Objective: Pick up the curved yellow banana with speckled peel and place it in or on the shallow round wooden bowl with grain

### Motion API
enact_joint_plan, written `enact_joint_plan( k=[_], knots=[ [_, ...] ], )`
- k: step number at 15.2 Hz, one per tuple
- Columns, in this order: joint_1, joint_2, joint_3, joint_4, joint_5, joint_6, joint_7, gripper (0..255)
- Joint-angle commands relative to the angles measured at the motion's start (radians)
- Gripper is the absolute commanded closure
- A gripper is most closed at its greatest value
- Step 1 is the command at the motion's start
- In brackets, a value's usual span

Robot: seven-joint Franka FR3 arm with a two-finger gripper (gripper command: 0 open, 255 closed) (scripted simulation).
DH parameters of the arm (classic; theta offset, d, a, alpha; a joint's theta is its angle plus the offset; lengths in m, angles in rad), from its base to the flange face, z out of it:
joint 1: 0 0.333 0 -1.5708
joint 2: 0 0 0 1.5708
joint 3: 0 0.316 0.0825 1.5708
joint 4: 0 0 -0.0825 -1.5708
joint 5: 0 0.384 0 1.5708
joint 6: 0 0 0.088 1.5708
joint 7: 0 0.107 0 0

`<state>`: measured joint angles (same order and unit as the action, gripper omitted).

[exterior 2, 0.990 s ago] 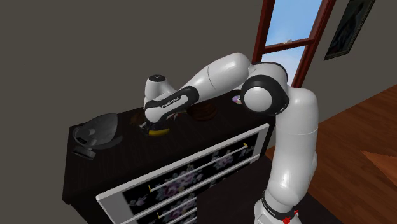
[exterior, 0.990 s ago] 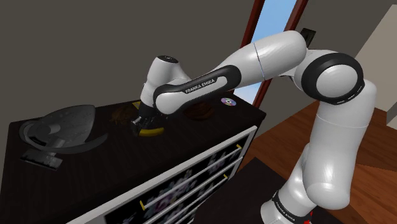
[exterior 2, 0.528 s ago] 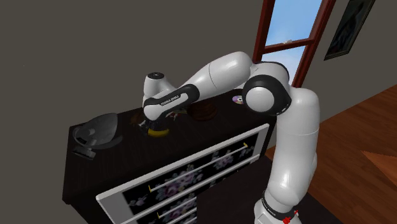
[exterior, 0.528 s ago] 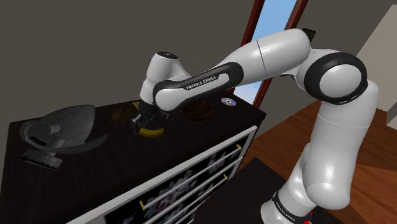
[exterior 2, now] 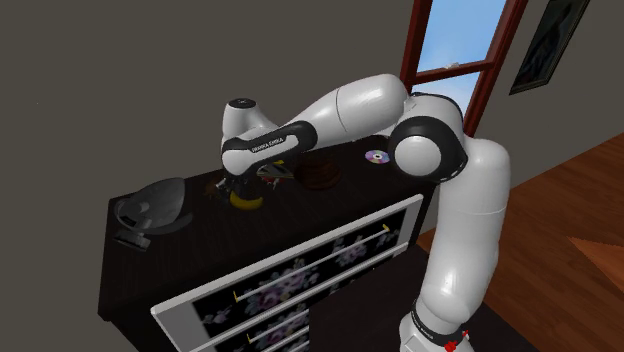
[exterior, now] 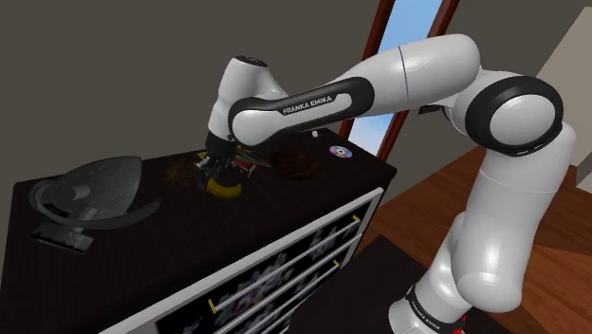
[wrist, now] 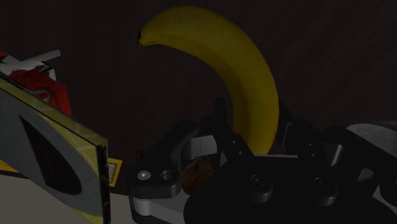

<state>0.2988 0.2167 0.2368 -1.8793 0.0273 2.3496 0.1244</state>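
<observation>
step: carrying the banana to the bowl, I'd judge; the grasp looks made, the placing is not yet done
gripper (exterior: 220, 173): clamped on one end of the banana; in the wrist view the fruit sticks out from between the black fingers
banana (exterior: 225, 188): yellow, curved, hanging under the gripper low over the worktop's middle, toward the back edge; cannot tell if it is clear of the surface
bowl (exterior: 300, 163): brown, round, near the back edge, partly behind the forearm, near the banana on the window side
how to do it well: raise enough to clear the bowl's rim, make a short move along the back edge, then lower until the banana's curve rests inside before letting go
risk: held by one end, so the banana may pivot or swing; go slow
watch: small brown thing (exterior: 180, 171) just beside the gripper; shiny disc (exterior: 338, 151) past the bowl near the window-side back corner
worktop (exterior: 171, 237): dark top of a cabinet; drawers (exterior: 285, 275) have flower-print fronts
other end: grey helmet-like thing (exterior: 90, 194)
room: grey wall, red-brown window frame (exterior: 375, 57) with blue sky, wooden floor (exterior: 427, 199), framed picture (exterior 2: 548, 45)
</observation>
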Motion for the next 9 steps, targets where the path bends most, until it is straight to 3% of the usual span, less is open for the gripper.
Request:
enact_joint_plan(
  k=[1,9],
  knots=[
    [-0.002,-0.012,0.0,0.01,0.004,-0.023,-0.003,255],
    [-0.004,-0.044,0.002,0.079,0.009,-0.122,-0.001,255]
  ],
)
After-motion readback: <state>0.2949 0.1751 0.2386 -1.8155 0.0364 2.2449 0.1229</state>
